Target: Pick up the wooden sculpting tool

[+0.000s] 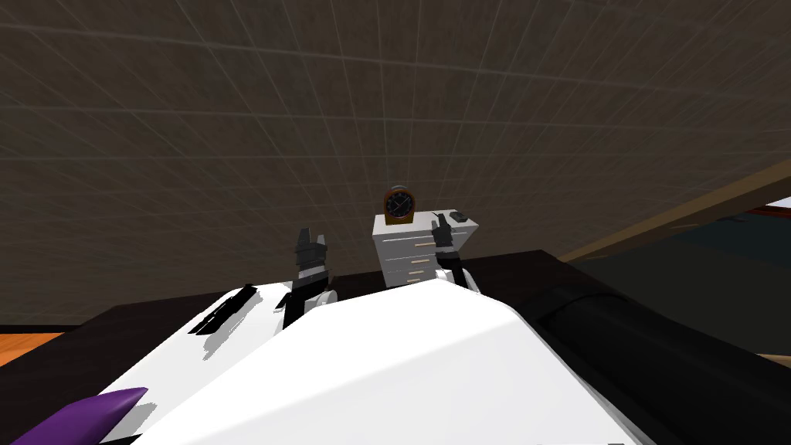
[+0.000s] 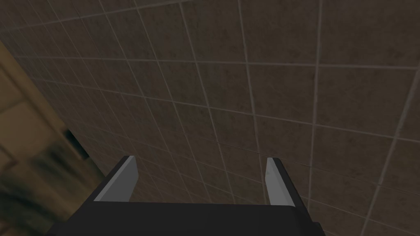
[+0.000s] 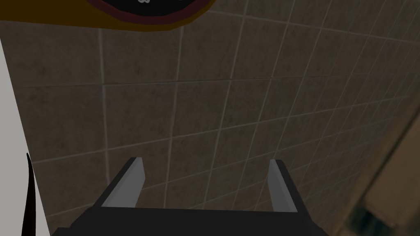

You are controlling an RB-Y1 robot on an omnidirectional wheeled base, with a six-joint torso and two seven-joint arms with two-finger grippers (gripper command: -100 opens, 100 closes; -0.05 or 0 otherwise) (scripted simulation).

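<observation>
A white chest of drawers [image 1: 417, 251] stands against the tiled wall. On its top are a brown clock with a dark face [image 1: 399, 205] and a small dark block [image 1: 459, 216]. My right gripper [image 1: 442, 224] is raised in front of the chest's top, between those two, and is open [image 3: 205, 164] with nothing between its fingers. Beside that gripper the clock's lower rim [image 3: 147, 12] shows close, along with the chest's white surface [image 3: 12, 123]. A thin dark pointed sliver [image 3: 28, 196] lies on that surface; I cannot tell whether it is the tool. My left gripper [image 1: 311, 236] is raised beside the chest and open [image 2: 201, 162].
A low black surface [image 1: 510, 266] runs across in front of the chest of drawers, and a large black shape [image 1: 656, 363] lies to the right. A purple object [image 1: 85, 417] shows at the bottom left corner. Wooden floor [image 1: 23, 348] shows at the left edge.
</observation>
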